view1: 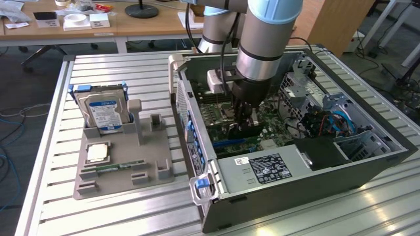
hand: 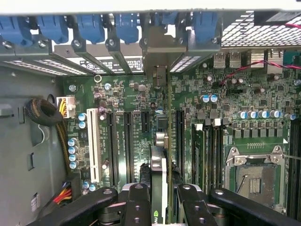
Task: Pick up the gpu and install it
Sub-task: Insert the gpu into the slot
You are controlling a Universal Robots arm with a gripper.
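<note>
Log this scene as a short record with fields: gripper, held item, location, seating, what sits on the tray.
gripper: gripper reaches down into the case, fingers shut on the card
held item: thin dark gpu card, seen edge-on
location: inside the open dark grey computer case, over the green motherboard
seating: card runs parallel to the black slots; whether it is seated cannot be told
on grey holder tray: silver blue-labelled hard drive standing upright, slim green memory stick
</note>
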